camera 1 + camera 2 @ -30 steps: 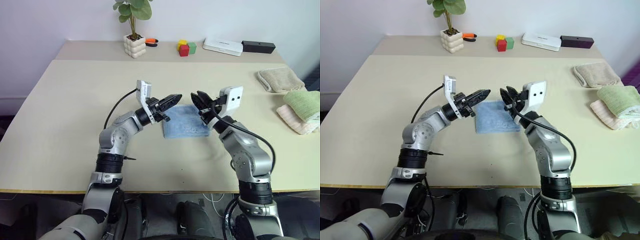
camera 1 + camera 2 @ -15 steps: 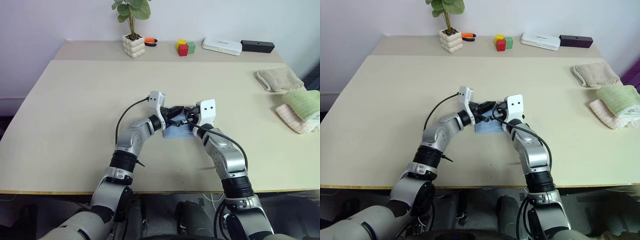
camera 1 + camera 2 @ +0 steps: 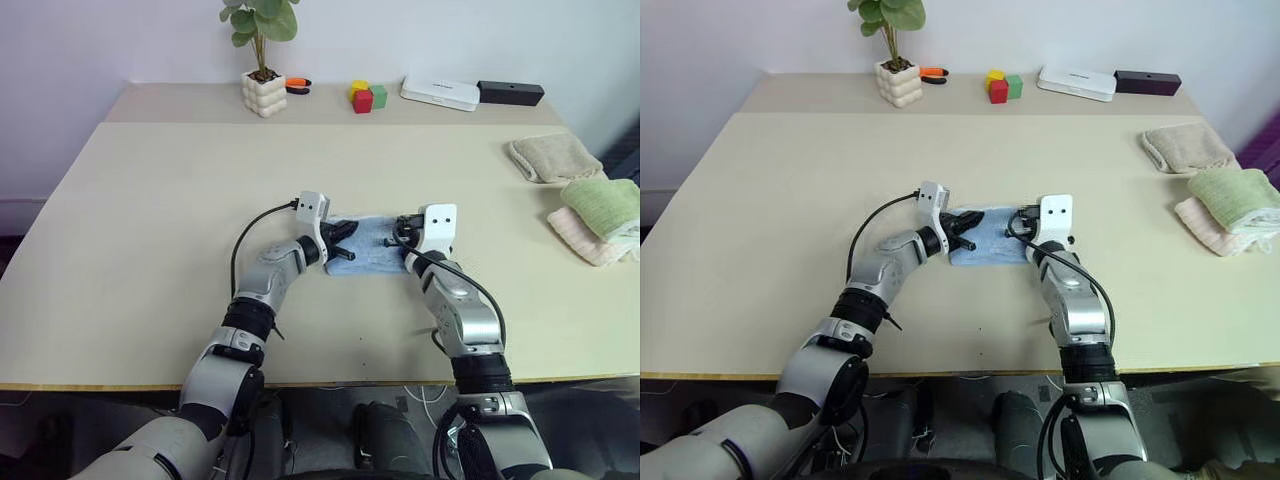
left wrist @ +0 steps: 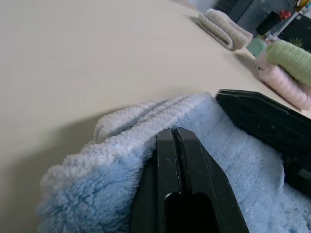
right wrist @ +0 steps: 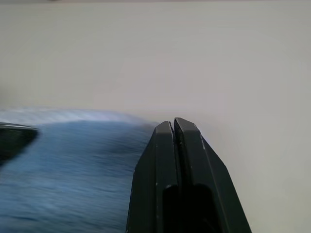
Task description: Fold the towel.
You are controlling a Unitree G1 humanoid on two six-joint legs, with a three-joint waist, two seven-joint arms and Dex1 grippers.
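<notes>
The towel (image 3: 372,250) is a small light blue folded pad lying flat near the middle of the table (image 3: 150,200). My left gripper (image 3: 345,232) lies low and level at its left end. The black fingers are shut, with their tips (image 4: 175,133) pressed onto the fluffy pile and no cloth between them. My right gripper (image 3: 403,228) is at the towel's right end, also shut with nothing between its fingers. Its tips (image 5: 173,124) rest at the towel's edge (image 5: 68,170) beside bare table. The two grippers point roughly toward each other across the towel.
At the right edge lie a beige folded towel (image 3: 555,157), a green one (image 3: 603,205) and a pink one (image 3: 590,240). Along the back stand a potted plant (image 3: 261,92), coloured blocks (image 3: 367,97), a white box (image 3: 440,93) and a black box (image 3: 510,92).
Both grippers have come down from above the towel onto its two ends. The right one has closed fully and drifted a little right.
</notes>
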